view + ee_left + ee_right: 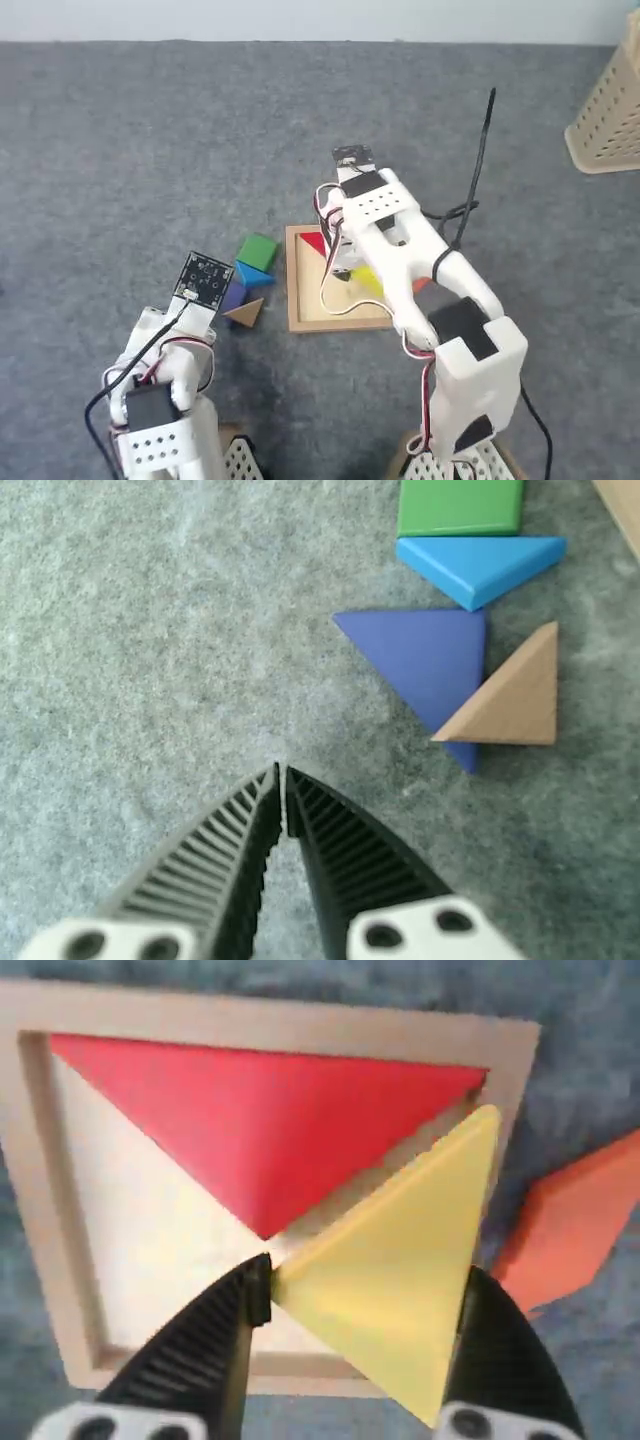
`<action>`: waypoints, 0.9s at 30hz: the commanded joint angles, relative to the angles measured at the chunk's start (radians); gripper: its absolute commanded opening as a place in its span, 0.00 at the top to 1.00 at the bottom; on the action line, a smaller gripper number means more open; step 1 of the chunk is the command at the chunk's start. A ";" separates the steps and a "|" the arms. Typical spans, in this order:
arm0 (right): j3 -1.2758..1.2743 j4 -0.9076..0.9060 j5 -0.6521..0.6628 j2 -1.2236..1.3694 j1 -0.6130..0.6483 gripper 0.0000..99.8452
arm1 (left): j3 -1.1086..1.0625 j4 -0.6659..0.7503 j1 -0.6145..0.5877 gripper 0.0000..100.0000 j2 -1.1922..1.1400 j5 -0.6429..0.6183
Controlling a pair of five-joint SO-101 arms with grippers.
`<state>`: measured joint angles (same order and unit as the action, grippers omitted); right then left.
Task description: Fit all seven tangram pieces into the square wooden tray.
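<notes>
Right tool (pixel 366 1295): clenched on the large yellow wooden triangle (pixel 400 1260), one finger at its square corner, the other on its long edge. The piece hangs over the square wooden tray (pixel 300 1022). Its square corner points at the tray's middle, just beside the apex of the large red wooden triangle (pixel 265 1130), which lies flat inside with its long edge against one wall. Yellow's long edge runs along the tray wall on the side of the orange wooden piece (pixel 570 1220), and one tip overlaps the rim. Judgement: not seated; it likely needs to shift inward toward red before it can drop in.

Left tool (pixel 283 780): closed on nothing, over the bare grey table (pixel 120 600). Ahead of it, outside the tray: dark blue wooden triangle (pixel 420 665) touching a plain wooden triangle (pixel 515 705), then light blue wooden triangle (pixel 480 565) and green wooden square (pixel 460 505). The left arm is nearer these four.
</notes>
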<state>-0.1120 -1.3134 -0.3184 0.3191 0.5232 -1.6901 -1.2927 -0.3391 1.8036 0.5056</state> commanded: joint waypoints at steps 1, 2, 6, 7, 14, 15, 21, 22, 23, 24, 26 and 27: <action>0.057 -0.015 -0.011 -0.018 -0.008 0.81 | 0.004 -0.003 -0.005 0.99 0.012 0.009; 0.057 -0.015 -0.011 -0.018 -0.008 0.81 | 0.004 -0.003 -0.005 0.99 0.012 0.009; 0.057 -0.016 0.014 -0.018 -0.008 0.79 | 0.004 -0.003 -0.005 0.99 0.012 0.009; 0.058 -0.016 0.025 -0.018 -0.007 0.77 | 0.004 -0.003 -0.005 0.99 0.012 0.009; 0.058 -0.010 0.032 -0.024 0.028 0.69 | 0.004 -0.003 -0.003 0.99 0.012 0.009; 0.063 -0.010 0.032 -0.025 0.027 0.69 | 0.004 -0.003 -0.003 0.99 0.012 0.009; 0.115 -0.059 0.034 -0.028 0.019 0.69 | 0.004 -0.003 -0.003 0.99 0.012 0.009; 0.133 -0.087 0.034 -0.033 0.007 0.69 | 0.004 -0.003 -0.005 0.99 0.012 0.009; 0.146 -0.107 0.034 -0.042 -0.008 0.69 | 0.004 -0.003 -0.005 0.99 0.012 0.009; 0.158 -0.122 0.034 -0.056 -0.025 0.71 | 0.004 -0.003 -0.005 0.99 0.012 0.009; 0.160 -0.127 0.034 -0.096 -0.064 0.77 | 0.004 -0.003 -0.005 0.99 0.012 0.009; 0.160 -0.127 0.034 -0.119 -0.081 0.81 | 0.004 -0.003 -0.005 0.99 0.012 0.009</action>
<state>-0.0092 -1.4147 -0.3046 0.3115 0.4971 -1.6901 -1.2927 -0.3391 1.8036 0.5056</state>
